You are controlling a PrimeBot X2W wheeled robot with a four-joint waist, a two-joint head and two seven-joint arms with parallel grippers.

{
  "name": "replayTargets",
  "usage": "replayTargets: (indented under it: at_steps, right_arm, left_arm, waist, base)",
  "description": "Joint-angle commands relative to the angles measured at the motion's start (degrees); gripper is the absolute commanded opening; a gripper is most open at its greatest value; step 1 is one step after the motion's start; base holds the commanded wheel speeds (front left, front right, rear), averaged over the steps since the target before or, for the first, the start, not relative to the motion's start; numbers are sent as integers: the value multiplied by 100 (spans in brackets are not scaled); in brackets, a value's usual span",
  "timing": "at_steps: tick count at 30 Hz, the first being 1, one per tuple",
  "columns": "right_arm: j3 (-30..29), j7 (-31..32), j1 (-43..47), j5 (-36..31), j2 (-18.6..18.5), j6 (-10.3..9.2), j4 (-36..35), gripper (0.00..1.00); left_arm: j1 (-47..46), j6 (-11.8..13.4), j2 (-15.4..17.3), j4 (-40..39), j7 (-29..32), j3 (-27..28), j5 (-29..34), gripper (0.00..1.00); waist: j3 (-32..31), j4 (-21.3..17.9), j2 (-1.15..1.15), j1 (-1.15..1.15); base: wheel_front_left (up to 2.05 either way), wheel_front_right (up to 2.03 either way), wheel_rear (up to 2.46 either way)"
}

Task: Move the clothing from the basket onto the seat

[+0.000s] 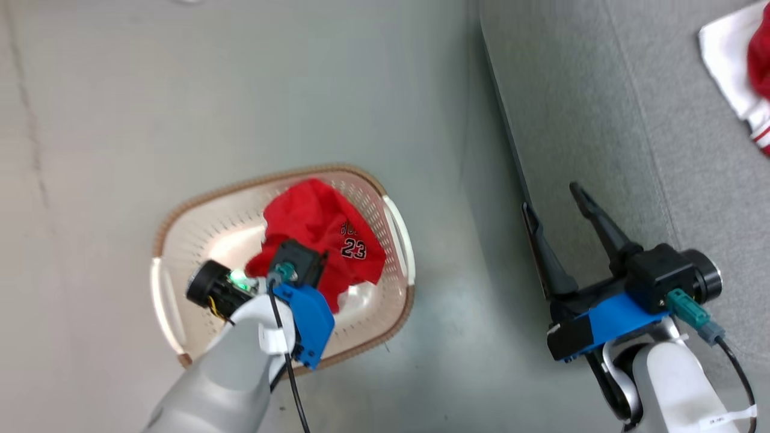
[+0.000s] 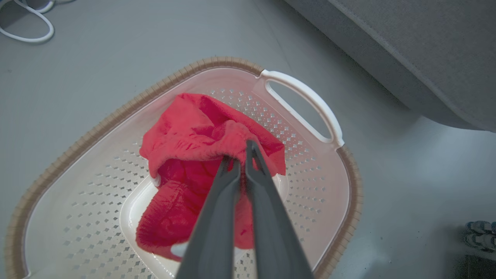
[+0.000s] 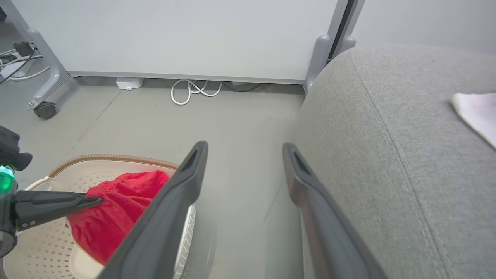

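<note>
The cream basket (image 1: 198,198) with its brown rim (image 2: 116,112) stands on the floor, left of the grey seat (image 1: 662,120). Inside it lies a crumpled red garment (image 1: 319,225) printed with "23". In the left wrist view my left gripper (image 2: 240,155) is shut on a bunched fold of this red garment (image 2: 186,139), low in the basket. My right gripper (image 1: 550,198) hangs open and holds nothing, at the seat's front edge (image 3: 387,135). A white garment (image 1: 722,54) and a red one with striped trim (image 1: 761,54) lie on the seat's far right.
A bare strip of grey floor (image 1: 457,300) separates basket and seat. Beyond it stands a pale panel on wheeled legs (image 3: 44,110), with white cables (image 3: 193,91) coiled at its foot. The basket's white handle (image 2: 306,100) faces the seat.
</note>
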Motion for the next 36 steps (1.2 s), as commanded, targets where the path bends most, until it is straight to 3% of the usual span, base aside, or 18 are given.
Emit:
replayTargets:
  at_steps: [1,8,19,36]
  right_arm:
    - [1,44,155,40,-59,1,61,100]
    - [-28,231,650,112,-105,1,203,100]
    - [-192,462,1327,175,-57,1,171,100]
    - [-53,577,1616,271,95,1,183,100]
  left_arm:
    - [180,-8,-31,-104,-73,-73,-86,0]
    - [685,-8,-62,-726,-168,-464,-563,0]
    - [619,-8,-57,-1571,-198,-1031,-1109,0]
    - [-295,-6,-56,-2409,-51,-1726,-1916,0]
  waist:
    - [-847,393,0,1]
    - [-1927,674,0,1]
    - [-2944,1167,0,1]
    - [-3480,1609,0,1]
  base:
    - [0,0,0]
    - [0,0,0]
    - [0,0,0]
    - [0,0,0]
